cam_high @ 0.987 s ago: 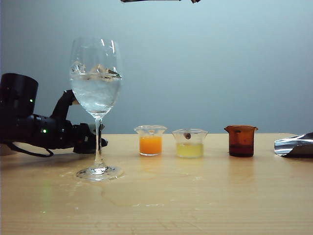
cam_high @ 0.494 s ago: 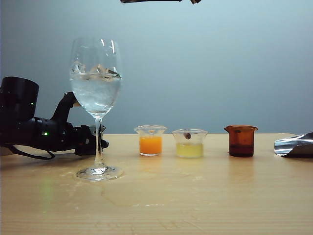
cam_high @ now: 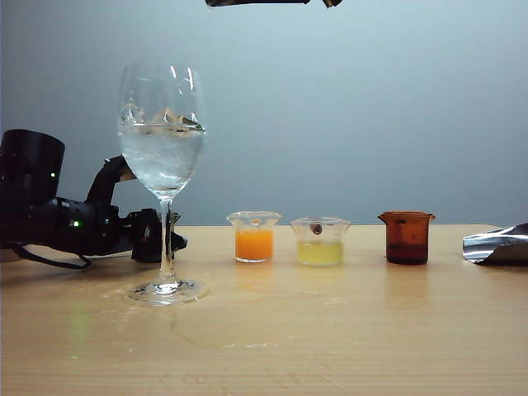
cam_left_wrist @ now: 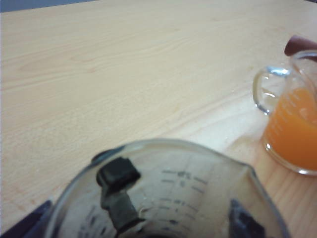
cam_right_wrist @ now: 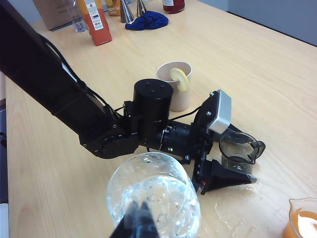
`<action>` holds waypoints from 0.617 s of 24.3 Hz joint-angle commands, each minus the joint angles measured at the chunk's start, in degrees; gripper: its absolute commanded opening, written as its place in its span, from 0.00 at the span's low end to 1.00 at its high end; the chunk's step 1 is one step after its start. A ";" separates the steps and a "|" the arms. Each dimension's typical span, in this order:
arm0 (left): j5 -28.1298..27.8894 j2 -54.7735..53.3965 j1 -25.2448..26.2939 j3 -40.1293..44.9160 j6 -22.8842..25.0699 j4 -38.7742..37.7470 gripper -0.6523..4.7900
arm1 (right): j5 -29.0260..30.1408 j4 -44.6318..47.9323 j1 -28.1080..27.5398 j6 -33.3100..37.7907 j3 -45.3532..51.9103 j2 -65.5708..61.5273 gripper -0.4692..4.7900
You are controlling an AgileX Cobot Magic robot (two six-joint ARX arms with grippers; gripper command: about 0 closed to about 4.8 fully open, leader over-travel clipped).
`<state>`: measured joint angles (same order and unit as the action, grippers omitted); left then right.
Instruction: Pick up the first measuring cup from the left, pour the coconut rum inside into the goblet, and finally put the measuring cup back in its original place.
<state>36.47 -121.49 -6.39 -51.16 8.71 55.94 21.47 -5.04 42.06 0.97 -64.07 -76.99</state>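
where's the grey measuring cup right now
The measuring cup stands on the table between the open left gripper's fingers, behind the goblet, left of the orange cup in the exterior view.

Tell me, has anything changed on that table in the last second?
Very little. The left gripper, low behind the goblet, has opened wider, and its fingers now stand spread on either side of the grey measuring cup, which sits on the table. The goblet, the other cups and the right gripper kept their places.

No text is proving readable: graduation marks are showing on the smoky grey translucent measuring cup and the clear cup of orange liquid, too blurred to read.
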 commanded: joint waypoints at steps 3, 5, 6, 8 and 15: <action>1.29 4.17 -0.02 -0.07 -0.70 -4.22 1.00 | 0.33 0.11 -0.02 -0.15 -0.39 0.52 0.08; 1.29 6.21 0.15 -0.07 -0.33 -9.22 1.00 | 0.52 -0.04 -0.63 -0.15 -0.39 0.94 0.08; 1.29 6.86 0.20 -0.07 -0.35 -11.28 1.00 | 0.74 -0.13 -0.66 -0.13 -0.39 1.27 0.08; 2.58 8.72 0.20 -0.07 -0.20 -17.03 0.99 | 2.82 -0.42 -1.77 -0.15 -0.37 2.16 0.08; 3.37 13.44 0.28 -0.07 0.52 -27.52 0.96 | 3.10 -5.09 -3.37 0.09 -0.37 5.11 0.08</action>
<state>39.13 -109.03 -6.24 -51.16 8.29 29.95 24.25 -9.85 38.74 1.02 -64.05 -72.75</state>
